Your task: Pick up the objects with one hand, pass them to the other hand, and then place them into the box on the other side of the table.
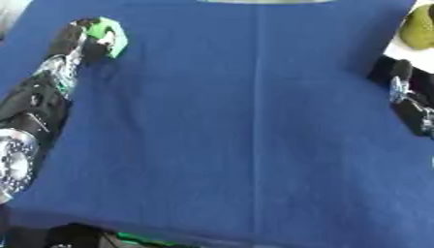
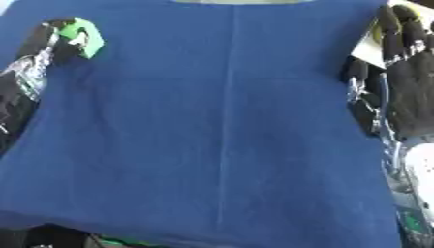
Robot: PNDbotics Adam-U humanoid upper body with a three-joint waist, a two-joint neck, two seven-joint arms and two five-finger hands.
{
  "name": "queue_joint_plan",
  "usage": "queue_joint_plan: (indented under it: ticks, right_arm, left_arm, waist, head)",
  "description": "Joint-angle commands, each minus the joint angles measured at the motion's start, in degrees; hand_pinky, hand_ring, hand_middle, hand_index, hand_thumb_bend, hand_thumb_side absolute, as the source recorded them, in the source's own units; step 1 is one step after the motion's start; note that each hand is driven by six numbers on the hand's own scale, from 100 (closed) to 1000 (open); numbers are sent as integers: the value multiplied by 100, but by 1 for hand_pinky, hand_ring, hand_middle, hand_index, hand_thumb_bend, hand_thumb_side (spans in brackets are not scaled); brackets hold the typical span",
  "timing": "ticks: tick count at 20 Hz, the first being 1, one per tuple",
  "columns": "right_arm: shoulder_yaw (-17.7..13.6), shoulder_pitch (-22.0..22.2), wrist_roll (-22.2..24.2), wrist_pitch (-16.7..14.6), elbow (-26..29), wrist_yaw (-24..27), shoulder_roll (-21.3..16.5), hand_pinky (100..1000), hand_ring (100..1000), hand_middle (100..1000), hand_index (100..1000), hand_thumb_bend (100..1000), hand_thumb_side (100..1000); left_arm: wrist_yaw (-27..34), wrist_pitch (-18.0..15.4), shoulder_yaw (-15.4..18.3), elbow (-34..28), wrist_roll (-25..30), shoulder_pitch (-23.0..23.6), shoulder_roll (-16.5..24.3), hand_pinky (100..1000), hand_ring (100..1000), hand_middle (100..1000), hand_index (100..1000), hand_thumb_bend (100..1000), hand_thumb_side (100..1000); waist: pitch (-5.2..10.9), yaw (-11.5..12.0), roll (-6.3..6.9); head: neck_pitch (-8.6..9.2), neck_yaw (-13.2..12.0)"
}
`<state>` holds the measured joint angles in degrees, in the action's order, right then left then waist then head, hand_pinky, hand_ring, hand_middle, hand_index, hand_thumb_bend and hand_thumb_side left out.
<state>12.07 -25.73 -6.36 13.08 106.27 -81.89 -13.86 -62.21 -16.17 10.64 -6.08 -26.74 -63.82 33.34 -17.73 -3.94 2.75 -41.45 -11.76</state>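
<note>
A small bright green object (image 1: 112, 35) is at the far left of the blue cloth, in my left hand (image 1: 74, 38), whose dark fingers curl round it. The left arm comes up along the left edge. At the right edge my right hand (image 2: 412, 82) stands open with its fingers straight and pointing away, holding nothing. Beneath its fingers lies a white box (image 1: 405, 48) with an olive-yellow object (image 1: 420, 26) in it. The right hand hides most of that box in the right eye view.
The blue cloth (image 1: 246, 121) covers the table, with a straight crease running down its middle. Dark parts of my body with a green stripe (image 1: 140, 238) show along the near edge.
</note>
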Motion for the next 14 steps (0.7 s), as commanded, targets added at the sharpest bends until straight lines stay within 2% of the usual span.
queue_joint_plan:
  ticks: [1, 2, 4, 5, 7, 8, 11, 14]
  right_arm:
    - [-15, -81, -30, -1, 80, 31, -43, 905, 713, 885, 983, 100, 167]
    - [-15, -82, -31, -2, 79, 33, -43, 905, 713, 885, 983, 100, 167]
    - [-18, -84, -32, -1, 77, 34, -43, 906, 711, 885, 983, 100, 169]
    - [-21, -84, -32, 0, 75, 35, -44, 906, 709, 885, 982, 100, 167]
    - [-25, -83, -29, 2, 70, 33, -46, 906, 708, 885, 982, 100, 167]
    - [-28, -81, -27, 3, 68, 30, -46, 906, 707, 885, 982, 100, 166]
    - [-33, -71, -24, 5, 62, 23, -46, 906, 703, 885, 981, 100, 162]
    - [-36, -61, -20, 3, 55, 8, -44, 907, 698, 886, 980, 100, 156]
  left_arm:
    - [605, -169, -727, 577, -520, 109, 72, 748, 707, 728, 895, 100, 997]
    - [733, -194, -827, 593, -558, 117, 73, 748, 707, 728, 895, 100, 997]
    - [916, -231, -940, 604, -585, 121, 64, 740, 686, 704, 872, 100, 835]
    - [994, -259, -969, 606, -585, 120, 58, 725, 663, 677, 849, 100, 631]
    - [1151, -359, -980, 607, -533, 108, 40, 680, 580, 583, 782, 100, 354]
    - [1239, -438, -965, 607, -503, 87, 29, 658, 531, 525, 740, 100, 244]
    - [1512, -702, -935, 608, -457, -64, -50, 611, 434, 418, 656, 100, 261]
    - [1752, -956, -965, 568, -438, -263, -133, 593, 396, 379, 618, 100, 290]
  waist:
    - [60, -4, -29]
    - [60, -6, -28]
    - [56, -5, -32]
    - [55, -4, -34]
    - [60, 0, -36]
    - [64, 3, -37]
    - [80, 16, -40]
    - [104, 27, -38]
  head:
    - [102, -8]
    - [103, -10]
    - [137, -1]
    - [151, 2]
    - [158, 9]
    - [157, 11]
    - [135, 10]
    - [105, 8]
